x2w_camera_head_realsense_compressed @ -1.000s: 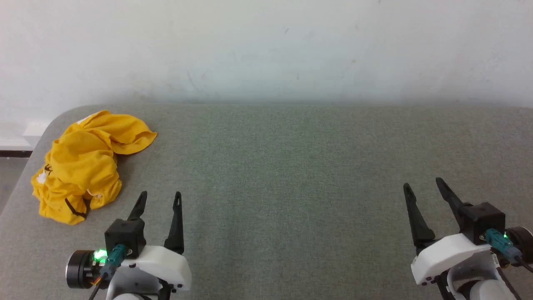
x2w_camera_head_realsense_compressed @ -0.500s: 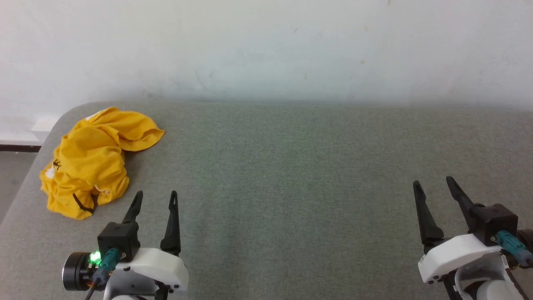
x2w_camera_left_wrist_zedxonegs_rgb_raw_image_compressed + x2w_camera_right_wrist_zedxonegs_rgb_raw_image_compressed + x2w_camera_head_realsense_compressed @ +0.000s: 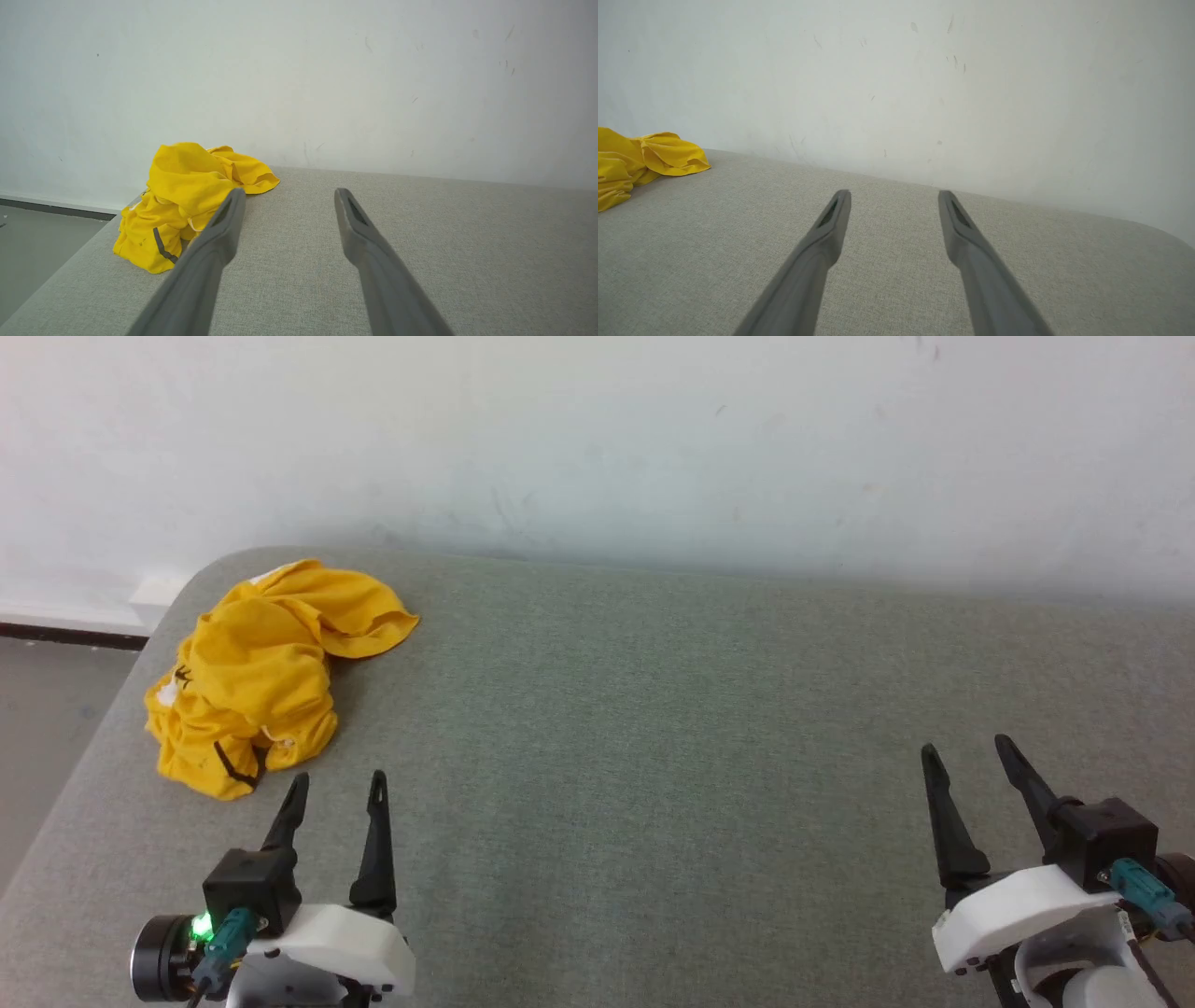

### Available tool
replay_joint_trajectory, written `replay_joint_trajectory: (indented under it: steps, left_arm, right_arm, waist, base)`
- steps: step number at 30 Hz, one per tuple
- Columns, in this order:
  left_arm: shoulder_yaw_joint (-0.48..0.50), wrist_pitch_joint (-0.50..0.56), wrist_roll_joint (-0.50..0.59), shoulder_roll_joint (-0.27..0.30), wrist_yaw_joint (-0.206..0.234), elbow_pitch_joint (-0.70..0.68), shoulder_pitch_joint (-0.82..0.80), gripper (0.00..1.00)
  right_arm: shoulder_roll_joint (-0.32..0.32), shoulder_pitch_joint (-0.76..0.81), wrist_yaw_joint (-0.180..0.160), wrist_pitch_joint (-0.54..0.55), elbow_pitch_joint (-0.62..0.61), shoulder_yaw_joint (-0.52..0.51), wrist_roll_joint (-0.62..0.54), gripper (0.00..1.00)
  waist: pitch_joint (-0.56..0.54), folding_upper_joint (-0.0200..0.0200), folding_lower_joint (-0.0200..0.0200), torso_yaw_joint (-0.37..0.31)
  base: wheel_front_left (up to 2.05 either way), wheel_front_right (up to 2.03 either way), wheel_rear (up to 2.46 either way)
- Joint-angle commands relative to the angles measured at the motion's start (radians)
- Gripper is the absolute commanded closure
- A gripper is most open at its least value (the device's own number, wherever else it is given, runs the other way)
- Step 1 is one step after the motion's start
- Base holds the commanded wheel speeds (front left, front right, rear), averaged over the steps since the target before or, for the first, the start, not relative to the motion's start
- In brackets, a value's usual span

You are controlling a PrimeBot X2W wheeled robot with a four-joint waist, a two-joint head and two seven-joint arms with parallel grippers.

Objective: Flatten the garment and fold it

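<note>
Left gripper (image 3: 339, 777) is hovering spread open beside the crumpled yellow shirt (image 3: 252, 677), lying at the table's (image 3: 653, 709) far left corner. Right gripper (image 3: 964, 745) is hovering spread and empty at the right.

Cannot make out the print on the garment (image 3: 252, 672): folded into the heap, bar black marks and white scraps at its 9 and 6 o'clock. Cannot tell sleeves from hem. In the right wrist view, cut off by the edge at 9 o'clock; in the left wrist view, covered at its 5 o'clock by one of the fingers (image 3: 210, 252) of the left gripper (image 3: 289, 191), blurred toward 6 o'clock. Cannot follow the counter (image 3: 653, 756) past the head view's edges at 3 and 6 o'clock.
</note>
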Motion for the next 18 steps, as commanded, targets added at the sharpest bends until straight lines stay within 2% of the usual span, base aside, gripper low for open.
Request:
replay_joint_trajectory:
  steps: [1, 18]
  left_arm:
    - [0.005, -0.012, -0.009, -0.002, -0.002, -0.004, 0.016, 0.00]
    - [0.018, -0.045, -0.024, -0.002, 0.012, -0.006, 0.037, 0.00]
  right_arm:
    - [0.001, 0.004, -0.001, -0.014, 0.006, 0.004, 0.010, 0.00]
    - [0.002, -0.016, -0.001, -0.047, 0.049, 0.050, 0.023, 0.00]
  waist:
    - [-0.002, 0.0000, 0.0000, 0.019]
    - [-0.011, 0.0000, 0.0000, 0.133]
  base:
    - [0.00, 0.00, 0.00]
    - [0.00, 0.00, 0.00]
